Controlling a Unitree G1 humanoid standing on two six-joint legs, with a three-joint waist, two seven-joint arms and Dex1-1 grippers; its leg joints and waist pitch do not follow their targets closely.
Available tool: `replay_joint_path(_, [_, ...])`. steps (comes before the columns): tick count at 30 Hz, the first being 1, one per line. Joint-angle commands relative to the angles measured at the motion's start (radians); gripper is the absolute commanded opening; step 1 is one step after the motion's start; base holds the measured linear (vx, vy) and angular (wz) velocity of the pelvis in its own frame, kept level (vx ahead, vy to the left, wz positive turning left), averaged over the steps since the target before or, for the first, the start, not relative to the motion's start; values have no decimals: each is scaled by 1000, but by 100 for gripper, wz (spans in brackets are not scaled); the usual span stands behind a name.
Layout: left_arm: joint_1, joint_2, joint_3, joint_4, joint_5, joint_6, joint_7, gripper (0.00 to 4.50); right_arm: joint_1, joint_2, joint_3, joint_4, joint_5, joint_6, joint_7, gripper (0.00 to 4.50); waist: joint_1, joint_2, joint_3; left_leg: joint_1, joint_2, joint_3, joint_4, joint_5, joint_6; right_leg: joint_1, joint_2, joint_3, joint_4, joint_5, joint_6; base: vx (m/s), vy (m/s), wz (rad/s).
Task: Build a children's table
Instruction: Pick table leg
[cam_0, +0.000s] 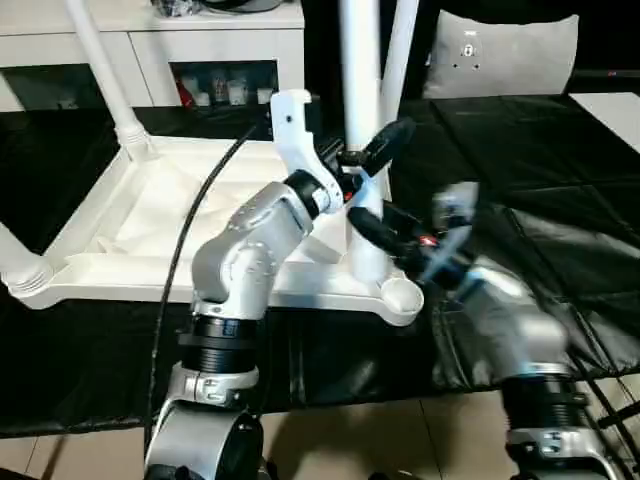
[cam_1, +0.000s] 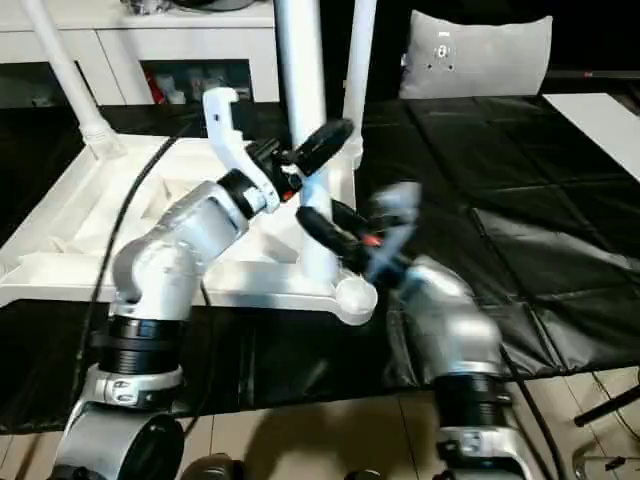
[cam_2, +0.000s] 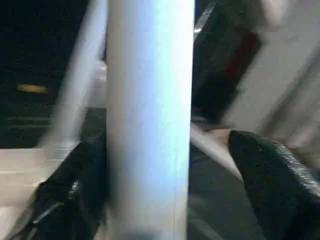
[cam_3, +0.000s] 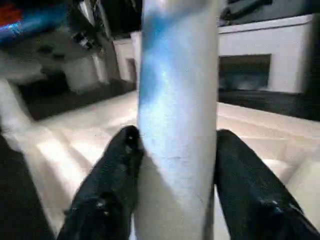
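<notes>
The children's table lies upside down on the black work table, its white ribbed tabletop (cam_0: 150, 215) facing up. White legs stand in the far left corner (cam_0: 100, 60), the near left corner (cam_0: 12, 258) and the far right corner (cam_0: 400, 50). Another leg (cam_0: 360, 80) stands upright by the near right round socket (cam_0: 401, 297). My right gripper (cam_3: 177, 135) is shut on this leg low down, both fingers pressed to it. Higher up, my left gripper (cam_2: 167, 145) is open around the same leg; one finger (cam_2: 270, 175) stands clear of it.
A white cabinet (cam_0: 150, 40) runs along the back, with a grey cushion (cam_0: 505, 55) at the back right and a white board (cam_0: 610, 105) at the far right. A black cable (cam_0: 190, 230) hangs to the left of my left forearm. The work table's front edge meets tiled floor (cam_0: 380, 430).
</notes>
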Motion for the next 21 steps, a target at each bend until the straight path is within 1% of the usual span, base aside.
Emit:
replay_joint_path(1, [-17, 1, -41, 14, 95, -62, 79, 357, -22, 24, 37, 35, -102, -84, -110, 186, -11, -12, -79, 11, 19, -6, -67, -147, 11, 55, -70, 39, -86, -302, -82, 0, 0, 0])
replay_joint_path(2, [-16, -2, -39, 15, 102, -69, 91, 357, -24, 32, 36, 38, -111, -99, -128, 186, -13, -13, -80, 11, 18, -5, -67, -145, 12, 57, -71, 39, -83, -284, -89, 0, 0, 0])
replay_joint_path(3, [-14, -10, -34, 19, 112, -80, 107, 339, -26, 45, 33, 45, -121, -121, -151, 186, -14, -14, -80, 11, 18, -5, -67, -146, 16, 58, -69, 39, -83, -276, -94, 0, 0, 0])
replay_joint_path(6, [-13, -20, -27, 22, 124, -99, 129, 333, -31, 62, 29, 60, -128, -117, -193, 186, -16, -12, -81, 11, 19, -5, -66, -137, 28, 58, -68, 41, -77, -227, -118, 0, 0, 0])
replay_joint_path(7, [-8, -33, -24, 20, 131, -112, 151, 332, -34, 58, 54, 80, -168, -132, -235, 186, -20, -12, -81, 9, 19, -5, -65, -130, 31, 60, -68, 41, -75, -199, -130, 0, 0, 0])
replay_joint_path(8, [-6, -37, -24, 21, 135, -119, 160, 332, -36, 57, 64, 93, -185, -148, -250, 186, -22, -13, -80, 9, 18, -4, -64, -131, 30, 60, -67, 40, -74, -198, -133, 0, 0, 0])
replay_joint_path(9, [-4, -43, -30, 21, 141, -123, 168, 332, -38, 63, 58, 103, -190, -170, -270, 186, -27, -15, -79, 8, 16, -2, -64, -140, 32, 60, -68, 41, -76, -205, -135, 0, 0, 0])
replay_joint_path(11, [-1, -52, -38, 23, 138, -122, 171, 332, -42, 68, 48, 118, -190, -198, -283, 186, -31, -15, -78, 8, 15, -2, -64, -153, 37, 60, -69, 41, -79, -231, -129, 0, 0, 0])
replay_joint_path(12, [1, -59, -36, 25, 130, -117, 170, 332, -43, 67, 49, 122, -193, -205, -284, 186, -31, -13, -77, 8, 15, -2, -64, -155, 38, 60, -69, 41, -79, -236, -127, 0, 0, 0])
replay_joint_path(14, [4, -72, -30, 30, 120, -114, 171, 332, -45, 69, 49, 135, -203, -220, -291, 186, -35, -14, -77, 8, 15, -2, -65, -162, 41, 60, -67, 40, -80, -246, -124, 0, 0, 0])
replay_joint_path(15, [8, -88, -18, 32, 102, -101, 173, 332, -47, 68, 52, 141, -210, -228, -294, 186, -38, -14, -76, 8, 14, -2, -64, -164, 43, 60, -66, 40, -81, -244, -124, 0, 0, 0])
replay_joint_path(19, [14, -120, 17, 38, 40, -44, 182, 332, -51, 64, 61, 153, -212, -246, -303, 186, -44, -14, -78, 6, 13, -2, -62, -148, 48, 62, -64, 40, -75, -203, -146, 0, 0, 0])
replay_joint_path(21, [22, -119, 12, 43, 30, -11, 178, 332, -58, 60, 68, 168, -219, -272, -305, 186, -47, -14, -78, 8, 13, 0, -61, -157, 54, 62, -66, 39, -77, -213, -150, 0, 0, 0])
